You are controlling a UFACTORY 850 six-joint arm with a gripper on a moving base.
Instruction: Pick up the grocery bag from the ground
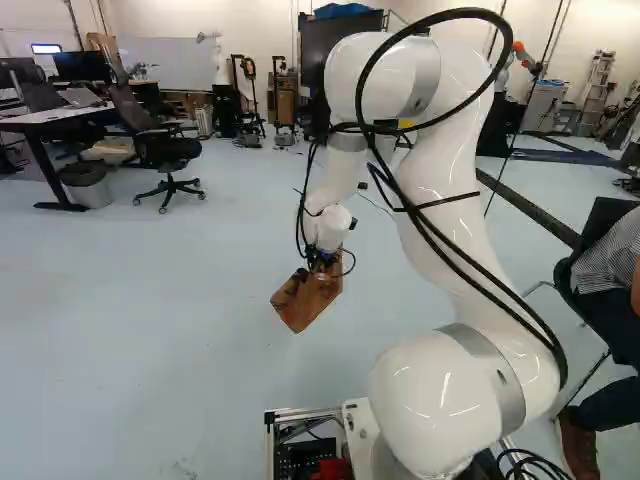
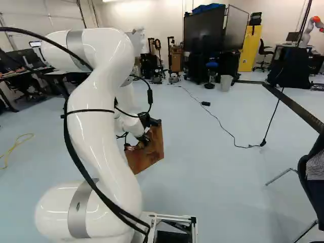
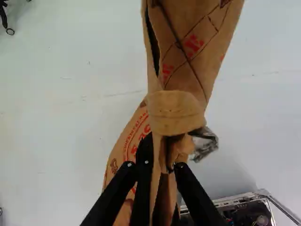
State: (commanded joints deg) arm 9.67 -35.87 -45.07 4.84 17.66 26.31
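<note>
Grocery bag in tool's grip

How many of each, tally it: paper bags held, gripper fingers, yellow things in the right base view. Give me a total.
Brown, red-printed paper bag, gripped: 1
Slim black gripper fingers: 3
Yellow things: 2 (tall upright yellow cabinet or panel; thin curving yellow cable)
Total: 6
</note>
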